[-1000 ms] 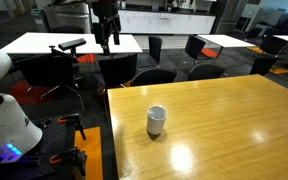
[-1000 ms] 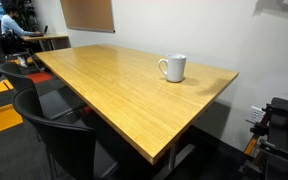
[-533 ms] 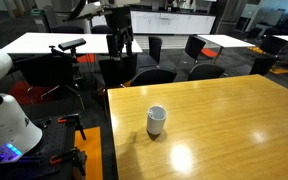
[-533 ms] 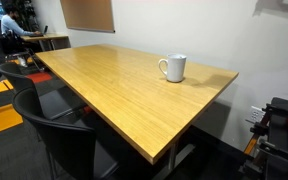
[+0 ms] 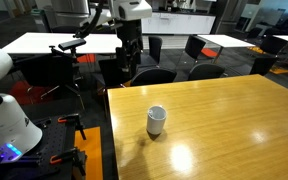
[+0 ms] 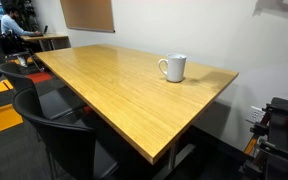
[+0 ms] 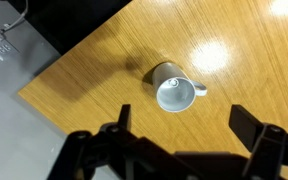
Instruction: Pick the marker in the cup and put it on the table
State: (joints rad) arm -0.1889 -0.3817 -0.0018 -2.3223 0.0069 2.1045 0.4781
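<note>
The white cup (image 5: pixel 156 120) stands near the left edge of the yellowish-wood table (image 5: pixel 234 120). It also shows in an exterior view (image 6: pixel 173 68), where a handle points left. In the wrist view the cup (image 7: pixel 174 95) lies below me, just ahead of my fingers, on the table (image 7: pixel 234 40). I cannot make out the marker in any view. My gripper (image 5: pixel 130 62) hangs high above the table's left part, well apart from the cup. In the wrist view my gripper (image 7: pixel 184 125) is open and empty.
Black chairs (image 5: pixel 154 76) stand along the table's far side, and one more (image 6: pixel 64 140) at its near corner. White-topped tables (image 5: pixel 59 42) and a tripod (image 5: pixel 72 48) stand behind. A white machine body (image 5: pixel 4 100) is at the left.
My arm has swung to the right and a little lower in the exterior view, over the table. The cup has not moved.
</note>
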